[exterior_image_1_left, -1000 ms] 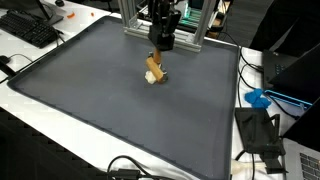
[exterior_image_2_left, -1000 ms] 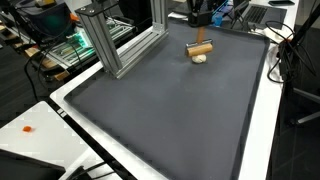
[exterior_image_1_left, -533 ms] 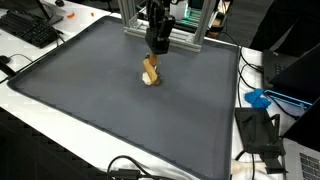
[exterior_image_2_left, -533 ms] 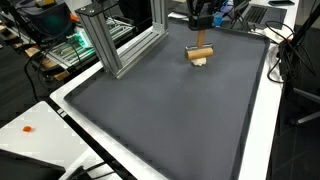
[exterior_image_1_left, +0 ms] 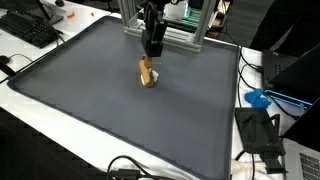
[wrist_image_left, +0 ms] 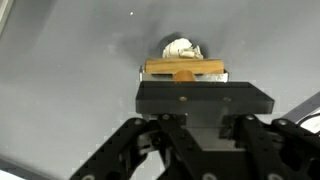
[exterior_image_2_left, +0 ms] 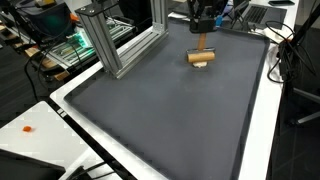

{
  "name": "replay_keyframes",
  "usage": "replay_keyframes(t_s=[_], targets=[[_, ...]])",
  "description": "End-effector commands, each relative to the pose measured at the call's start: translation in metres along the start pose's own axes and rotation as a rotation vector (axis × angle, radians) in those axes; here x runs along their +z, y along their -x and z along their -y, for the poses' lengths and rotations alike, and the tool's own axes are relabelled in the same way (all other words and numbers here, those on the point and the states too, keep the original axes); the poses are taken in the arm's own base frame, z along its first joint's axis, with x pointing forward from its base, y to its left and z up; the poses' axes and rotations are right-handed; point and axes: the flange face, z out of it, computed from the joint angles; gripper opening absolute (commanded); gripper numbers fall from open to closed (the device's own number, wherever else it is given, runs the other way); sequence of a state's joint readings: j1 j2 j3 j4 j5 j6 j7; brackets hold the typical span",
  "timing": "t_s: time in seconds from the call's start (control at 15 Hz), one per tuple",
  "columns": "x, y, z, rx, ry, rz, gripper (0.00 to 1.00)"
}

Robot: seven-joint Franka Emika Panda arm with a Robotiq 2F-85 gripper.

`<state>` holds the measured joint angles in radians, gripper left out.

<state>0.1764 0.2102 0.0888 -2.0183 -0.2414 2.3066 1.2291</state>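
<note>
Wood, pale and tan, was what the gripper (exterior_image_1_left: 151, 53) had hold of: in an exterior view a wooden roller (exterior_image_1_left: 147, 70) hung straight below the closed jaws, low over the dark grey mat (exterior_image_1_left: 100, 115) near its far edge, in front of the aluminium frame (exterior_image_1_left: 185, 38). A bit of white showed at the roller's lower end, and whether it touched the mat could not be told from there. In an exterior view from another place, the gripper (exterior_image_2_left: 204, 32) stood directly above the wooden roller (exterior_image_2_left: 201, 57), a thin wooden stem joining the two, and the roller's long axis lay level, roughly along the mat's far border. In the wrist view the gripper (wrist_image_left: 184, 80) was clamped on the stem of the wooden roller (wrist_image_left: 185, 67), which ran crosswise from side to side, parallel to the dark gripper body, with a rounded knob at its middle. A white crumpled lump (wrist_image_left: 181, 47) lay just beyond the roller, on the side away from the wrist and in line with its middle; whether lump and roller touched could not be told.
</note>
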Motion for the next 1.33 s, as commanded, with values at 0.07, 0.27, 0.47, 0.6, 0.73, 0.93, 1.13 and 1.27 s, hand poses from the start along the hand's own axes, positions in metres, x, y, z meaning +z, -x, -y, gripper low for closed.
replay_keyframes(t_s=[0.07,0.27,0.47,0.6,0.73,0.93,1.13,1.27], targets=[[0.013,0.000,0.001,0.021,0.013,0.026,0.22],[0.014,0.004,0.000,-0.007,0.011,0.071,0.22],[0.016,0.007,-0.002,-0.036,0.023,0.100,0.22],[0.017,0.008,-0.002,-0.055,0.025,0.113,0.22],[0.019,0.010,-0.003,-0.072,0.028,0.124,0.22],[0.021,0.014,-0.003,-0.099,0.035,0.141,0.22],[0.023,0.019,-0.004,-0.128,0.043,0.161,0.22],[0.023,0.022,-0.004,-0.143,0.047,0.171,0.22]])
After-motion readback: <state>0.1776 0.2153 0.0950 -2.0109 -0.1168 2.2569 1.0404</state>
